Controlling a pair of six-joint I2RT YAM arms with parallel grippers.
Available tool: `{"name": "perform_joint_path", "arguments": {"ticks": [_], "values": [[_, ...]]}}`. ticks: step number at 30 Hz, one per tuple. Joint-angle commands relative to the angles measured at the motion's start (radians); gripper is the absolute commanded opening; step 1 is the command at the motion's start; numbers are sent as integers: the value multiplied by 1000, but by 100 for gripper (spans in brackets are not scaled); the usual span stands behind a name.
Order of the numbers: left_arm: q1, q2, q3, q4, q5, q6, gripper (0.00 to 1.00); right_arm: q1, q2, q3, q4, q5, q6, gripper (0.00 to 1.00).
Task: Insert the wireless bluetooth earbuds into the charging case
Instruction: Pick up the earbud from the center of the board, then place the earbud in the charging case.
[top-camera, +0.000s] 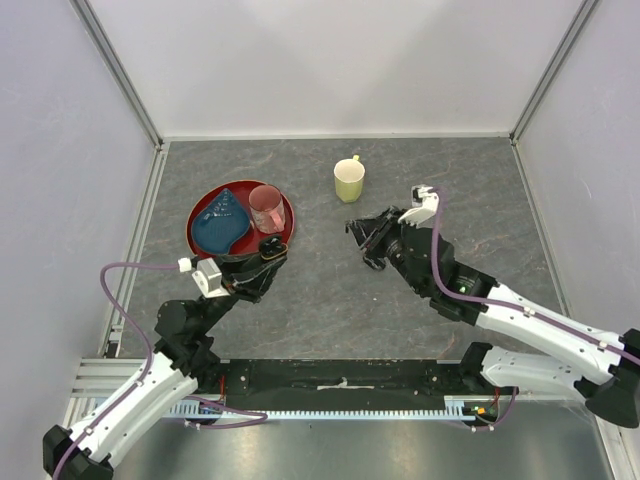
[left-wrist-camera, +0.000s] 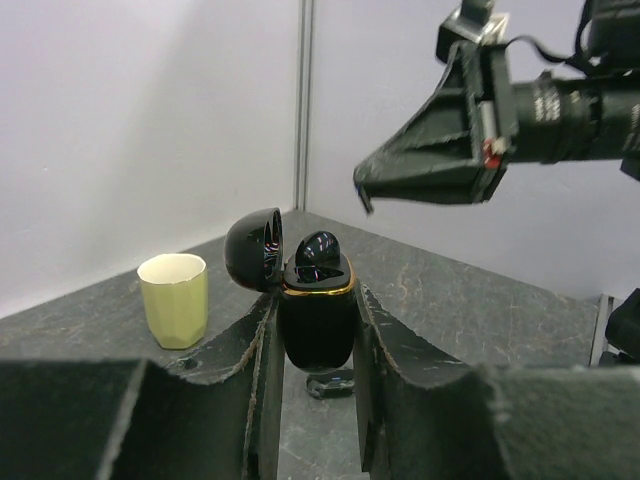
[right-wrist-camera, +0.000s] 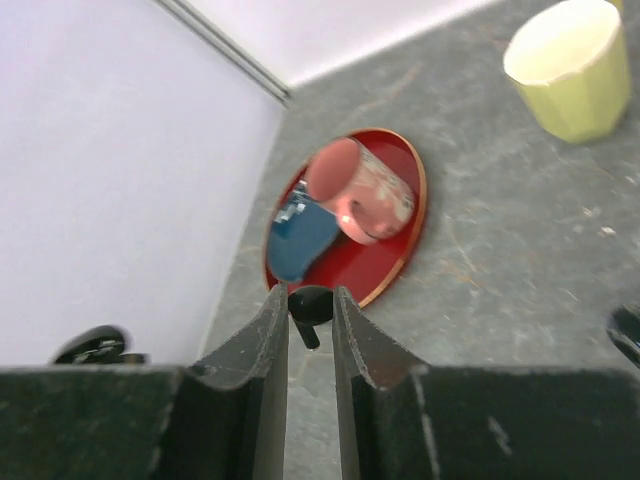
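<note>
The black charging case (left-wrist-camera: 318, 330), gold-rimmed with its lid (left-wrist-camera: 254, 248) swung open to the left, stands upright between the fingers of my left gripper (left-wrist-camera: 315, 300), which is shut on it. One earbud (left-wrist-camera: 320, 248) sits in the case's top. My right gripper (right-wrist-camera: 311, 300) is shut on a second tiny black earbud (right-wrist-camera: 311, 305), stem pointing down. From above, the left gripper (top-camera: 268, 252) is at the tray's near edge and the right gripper (top-camera: 358, 232) hangs to its right, apart from it. A small dark piece (left-wrist-camera: 332, 383) lies on the table under the case; I cannot tell what it is.
A yellow mug (top-camera: 349, 180) stands behind the right gripper. A red round tray (top-camera: 205, 210) at the left holds a blue dish (top-camera: 222, 225) and a pink cup (top-camera: 266, 208). White walls close in the grey table on three sides.
</note>
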Motion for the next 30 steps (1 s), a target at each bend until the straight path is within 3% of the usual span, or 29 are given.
{"name": "perform_joint_path", "arguments": {"ticks": [1, 12, 20, 30], "values": [[-3, 58, 36, 117, 21, -43, 2, 33, -61, -23, 233, -5, -85, 0], [-3, 104, 39, 160, 50, -31, 2, 176, -35, -13, 502, -73, -223, 0], [-3, 107, 39, 164, 82, -28, 2, 280, 89, 40, 571, -102, -275, 0], [-3, 101, 35, 162, 101, -26, 2, 309, 163, 70, 613, -123, -283, 0]]}}
